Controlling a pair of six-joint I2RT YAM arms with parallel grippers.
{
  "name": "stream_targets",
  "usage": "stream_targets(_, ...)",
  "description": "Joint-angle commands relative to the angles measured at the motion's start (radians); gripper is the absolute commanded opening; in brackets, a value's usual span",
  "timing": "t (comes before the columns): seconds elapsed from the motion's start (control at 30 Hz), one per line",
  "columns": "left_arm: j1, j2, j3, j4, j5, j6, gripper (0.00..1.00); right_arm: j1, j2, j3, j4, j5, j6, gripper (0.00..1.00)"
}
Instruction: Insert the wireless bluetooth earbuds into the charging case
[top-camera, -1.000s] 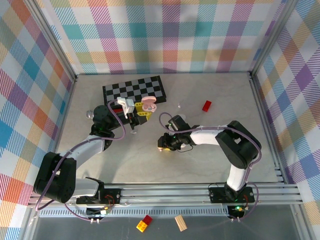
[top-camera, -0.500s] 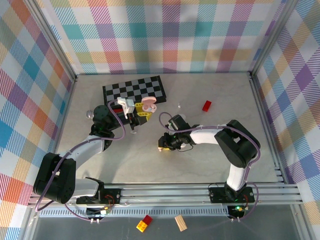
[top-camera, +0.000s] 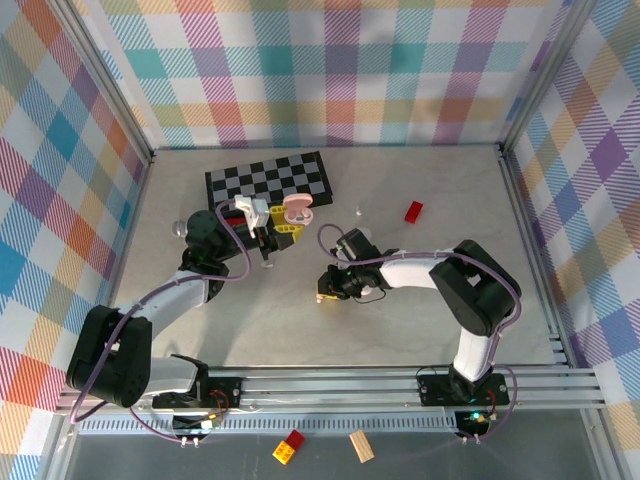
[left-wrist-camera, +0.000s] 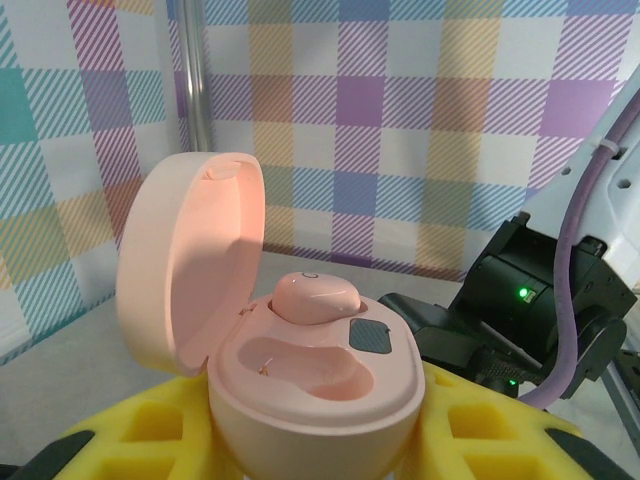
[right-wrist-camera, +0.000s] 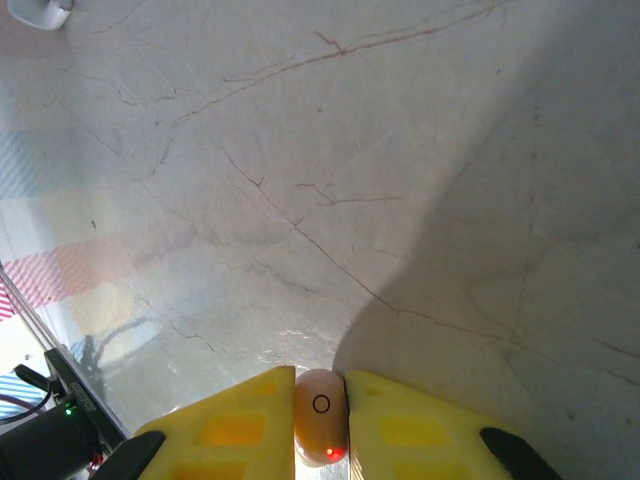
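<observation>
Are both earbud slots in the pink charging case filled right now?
No, one pink earbud sits in the open charging case, while the slot beside it is empty.

Right gripper (right-wrist-camera: 320, 376) closed in on pink earbud (right-wrist-camera: 320, 420)

The pink charging case (left-wrist-camera: 320, 415) stands lid-open in the left gripper (left-wrist-camera: 315, 450) with one pink earbud (left-wrist-camera: 315, 297) seated and the neighbouring socket (left-wrist-camera: 300, 365) empty, while a second earbud (right-wrist-camera: 320, 432) (small red light glowing) is pinched in the right gripper (right-wrist-camera: 320, 405).
</observation>
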Motion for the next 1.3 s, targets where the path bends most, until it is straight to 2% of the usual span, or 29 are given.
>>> stream_targets(0.0,-0.009,-0.025,-0.013,0.002,-0.003,0.042,0.35,-0.001,-0.045,0.022,-0.057,0.055,-0.037,0.16)
stream_targets(0.43,-0.029,-0.014,-0.038,-0.003,-0.096,0.088,0.35,-0.1,-0.159,-0.006,-0.115,0.131,-0.085,0.16)
stream_targets(0.67,-0.047,0.005,-0.044,-0.049,-0.138,0.15,0.35,-0.136,-0.205,-0.01,-0.133,0.132,-0.102,0.16)
stream_targets(0.87,-0.061,0.057,-0.048,-0.008,-0.158,0.154,0.35,-0.161,-0.241,-0.003,-0.161,0.141,-0.125,0.16)
stream_targets(1.07,-0.063,0.067,-0.045,0.019,-0.158,0.14,0.35,-0.167,-0.172,0.01,-0.15,0.12,-0.136,0.17)
stream_targets(1.27,-0.063,0.03,-0.055,-0.022,-0.168,0.156,0.35,-0.167,-0.09,0.053,-0.117,0.089,-0.139,0.17)
